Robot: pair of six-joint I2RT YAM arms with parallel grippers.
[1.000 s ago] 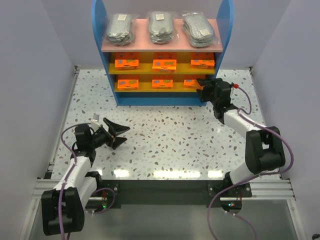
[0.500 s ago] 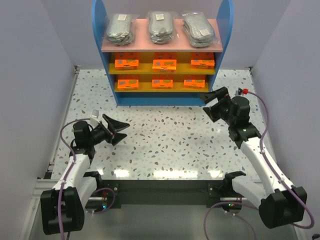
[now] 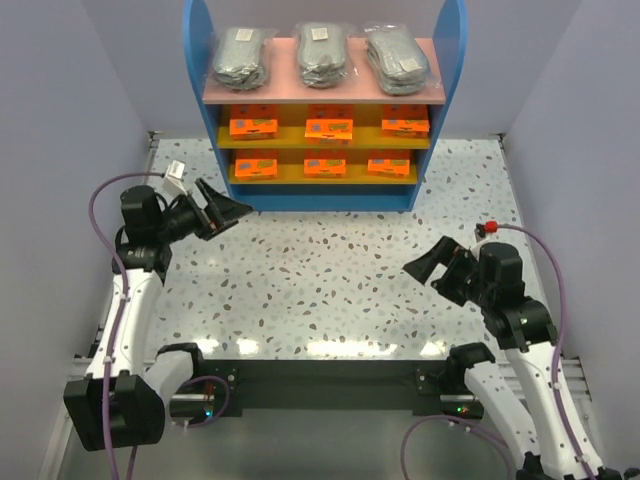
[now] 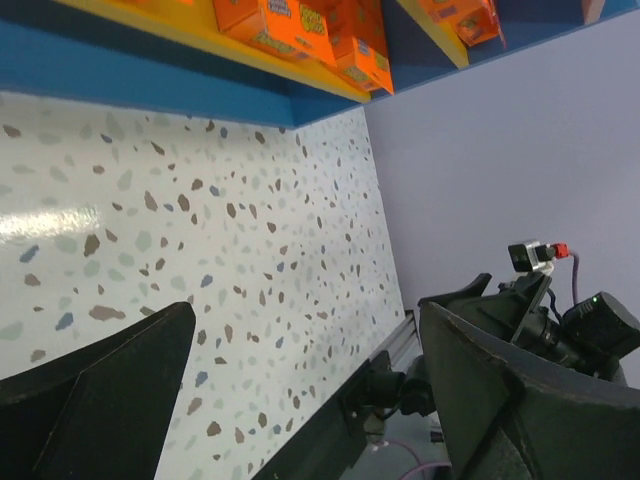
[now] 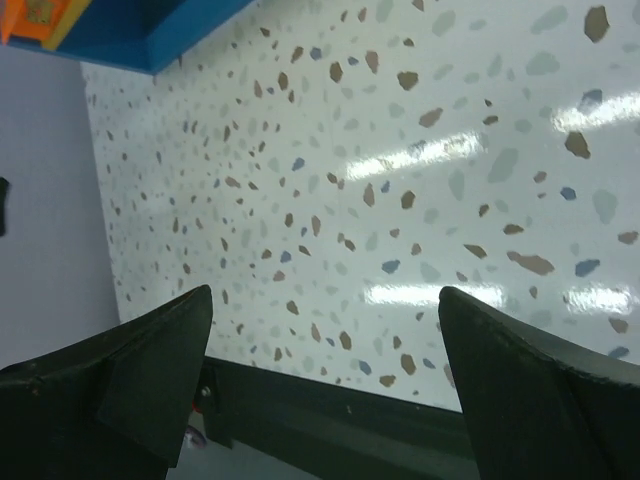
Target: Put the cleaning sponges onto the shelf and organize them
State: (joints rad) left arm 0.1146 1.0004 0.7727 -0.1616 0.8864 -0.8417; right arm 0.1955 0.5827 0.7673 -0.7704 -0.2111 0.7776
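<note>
Both gaped empty: left gripper (image 3: 225,210), right gripper (image 3: 430,272).
Careless left swing could have bumped shelf (image 3: 197,100), shifting orange packets (image 3: 254,166).

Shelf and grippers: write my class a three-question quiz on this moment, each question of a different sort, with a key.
1. True or false: the right gripper is shut on something.
2. Fill in: each yellow board of the shelf holds ___ orange packets.
3. Choose one: what lies on the pink top board?
A. bags of grey scrub pads
B. orange packets
C. nothing

Key: 1 false, it is open and empty; 2 three; 3 A.
</note>
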